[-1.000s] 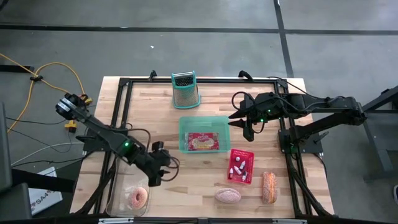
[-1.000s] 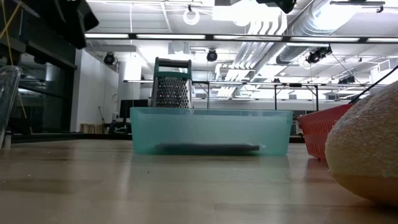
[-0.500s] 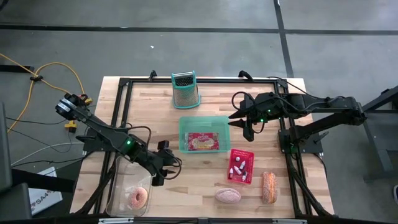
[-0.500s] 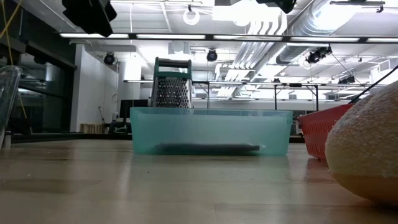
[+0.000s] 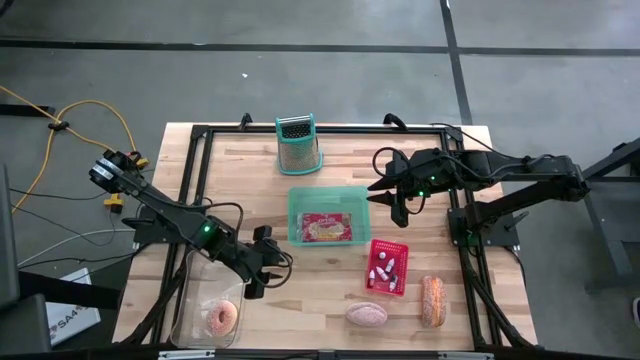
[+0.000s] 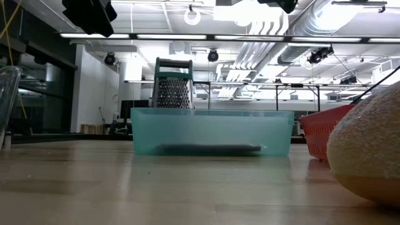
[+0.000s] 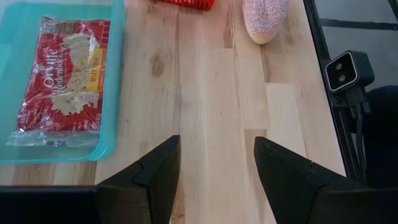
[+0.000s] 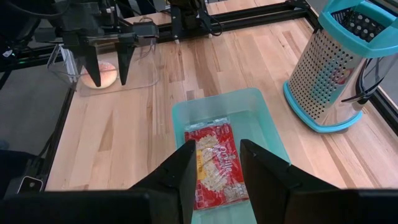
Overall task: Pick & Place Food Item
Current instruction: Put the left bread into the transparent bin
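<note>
Left pincer [image 5: 268, 270]: over bare wood near the table's [image 5: 250, 170] front left, fingers [image 7: 155, 177] spread, nothing between them. Just to its left and nearer the front edge, a clear tub [image 5: 196, 300] holding a pink doughnut [image 5: 221, 318].

Right pincer [image 5: 391, 199]: raised beside the right rim of the teal tray [image 5: 296, 215], fingers [image 8: 177, 171] set close with a narrow gap, gripping nothing.

Inside the tray, flat on its floor: a red packet [image 5: 325, 227], lettering partly legible in the left wrist view as "Orville Redenbacher" [image 7: 62, 84], with a yellow patch reading "BUTTER".

Behind the tray, near the far edge: upright metal grater [image 5: 298, 145] with teal rim and base.

Right of the tray toward the front: red basket [image 5: 386, 266] with small pale items, not identifiable. At the front edge: a pink sprinkled bun [image 5: 366, 314] and, just to its right, a long sugared pastry [image 5: 432, 300], apart from each other.

Open wood: between tub and bun along the front; across the left half behind the left pincer; between grater and tray. Black frame rails [image 5: 195, 160] bordering the table on all sides.
</note>
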Controlling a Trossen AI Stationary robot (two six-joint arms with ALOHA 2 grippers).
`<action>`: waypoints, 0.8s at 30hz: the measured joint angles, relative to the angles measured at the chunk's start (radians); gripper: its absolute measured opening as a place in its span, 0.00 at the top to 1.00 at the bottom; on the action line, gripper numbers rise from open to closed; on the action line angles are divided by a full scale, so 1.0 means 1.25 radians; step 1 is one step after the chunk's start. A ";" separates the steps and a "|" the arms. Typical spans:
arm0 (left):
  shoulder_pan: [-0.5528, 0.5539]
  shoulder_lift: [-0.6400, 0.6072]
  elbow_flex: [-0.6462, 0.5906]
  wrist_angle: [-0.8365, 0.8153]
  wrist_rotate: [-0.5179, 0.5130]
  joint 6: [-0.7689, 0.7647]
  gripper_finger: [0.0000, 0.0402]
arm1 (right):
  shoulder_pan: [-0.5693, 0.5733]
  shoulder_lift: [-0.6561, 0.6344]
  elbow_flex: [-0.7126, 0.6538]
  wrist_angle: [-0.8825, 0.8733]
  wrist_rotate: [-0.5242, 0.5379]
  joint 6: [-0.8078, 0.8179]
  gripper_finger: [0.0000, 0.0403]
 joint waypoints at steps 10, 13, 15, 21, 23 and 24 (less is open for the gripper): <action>0.000 0.000 0.000 0.000 0.000 -0.002 0.51 | 0.000 0.000 0.000 0.000 0.000 0.000 0.72; 0.000 0.000 0.000 0.000 0.000 -0.002 0.51 | 0.000 0.000 0.000 0.001 0.003 0.000 0.72; 0.000 0.000 0.000 0.000 0.000 -0.002 0.51 | 0.000 0.000 0.000 0.006 0.003 0.000 0.72; 0.000 0.000 0.000 0.000 0.000 -0.002 0.51 | 0.002 0.000 0.000 0.024 0.001 0.000 0.72; 0.000 0.000 0.000 0.000 0.000 -0.002 0.51 | 0.002 0.000 0.000 0.024 0.001 0.000 0.72; 0.000 0.000 0.000 0.000 0.000 -0.002 0.51 | 0.002 0.000 0.000 0.024 0.001 0.000 0.72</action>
